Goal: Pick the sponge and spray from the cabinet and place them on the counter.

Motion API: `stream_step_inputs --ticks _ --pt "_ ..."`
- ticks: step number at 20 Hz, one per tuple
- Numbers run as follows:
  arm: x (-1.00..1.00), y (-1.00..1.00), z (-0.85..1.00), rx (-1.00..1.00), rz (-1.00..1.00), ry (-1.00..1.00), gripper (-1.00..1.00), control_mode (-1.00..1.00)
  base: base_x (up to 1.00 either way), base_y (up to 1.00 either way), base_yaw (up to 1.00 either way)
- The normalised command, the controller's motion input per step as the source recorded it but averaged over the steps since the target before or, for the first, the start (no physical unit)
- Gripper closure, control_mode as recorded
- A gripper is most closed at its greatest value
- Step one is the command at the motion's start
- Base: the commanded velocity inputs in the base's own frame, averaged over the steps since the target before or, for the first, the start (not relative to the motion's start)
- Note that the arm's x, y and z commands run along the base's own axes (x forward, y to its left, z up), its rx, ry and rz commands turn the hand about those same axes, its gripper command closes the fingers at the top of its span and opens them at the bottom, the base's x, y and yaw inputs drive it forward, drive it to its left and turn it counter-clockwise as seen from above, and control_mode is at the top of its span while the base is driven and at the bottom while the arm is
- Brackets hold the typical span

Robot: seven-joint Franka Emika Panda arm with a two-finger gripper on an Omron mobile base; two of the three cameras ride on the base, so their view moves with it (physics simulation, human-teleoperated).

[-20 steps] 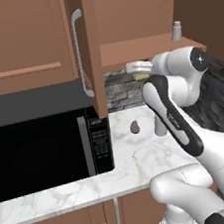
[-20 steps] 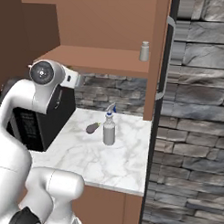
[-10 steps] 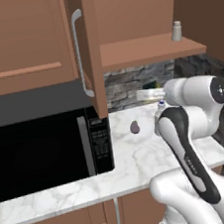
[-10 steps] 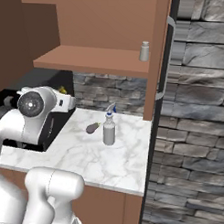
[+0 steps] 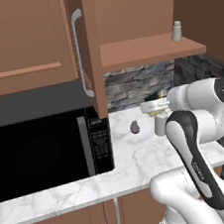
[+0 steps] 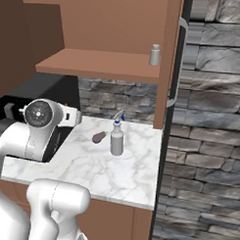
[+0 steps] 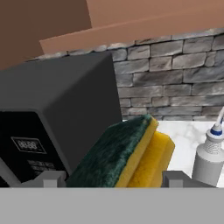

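Observation:
The sponge, yellow with a dark green scrub layer, sits between my two fingertips. My gripper is shut on it and hangs above the white marble counter, below the wooden shelf of the open cabinet. The sponge peeks out at the hand. The spray stands upright on the counter, just to the right of the hand, and its neck and blue-tipped nozzle are close by in the hand view. In the left base view my arm partly hides the spray.
A black microwave fills the counter's left part, close to the hand. A small dark purple egg-shaped object lies by the spray. A white shaker stands on the shelf. The cabinet door hangs open above the microwave's edge.
My arm has come down from the cabinet shelf to just above the counter, carrying the sponge out with it. The spray and the purple object have stayed put.

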Motion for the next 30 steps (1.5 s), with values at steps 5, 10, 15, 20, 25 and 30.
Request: stream_step_inputs --ticks 5,10,15,20,25,30 --pt "0.00 0.03 -0.48 -0.05 0.05 0.05 1.00 -1.00 0.00 0.00 0.00" --pt "0.00 0.10 -0.53 -0.03 0.04 0.02 1.00 -1.00 0.00 0.00 0.00" --pt "0.00 0.14 -0.58 -0.01 0.02 0.01 1.00 -1.00 0.00 0.00 0.00" --pt "0.00 0.05 -0.65 -0.05 0.00 0.00 1.00 -1.00 0.00 0.00 0.00" --pt "0.00 0.00 -0.64 -0.08 0.00 0.00 1.00 -1.00 0.00 0.00 0.00" --pt "0.00 0.00 -0.64 -0.07 0.00 0.00 1.00 -1.00 0.00 0.00 0.00"
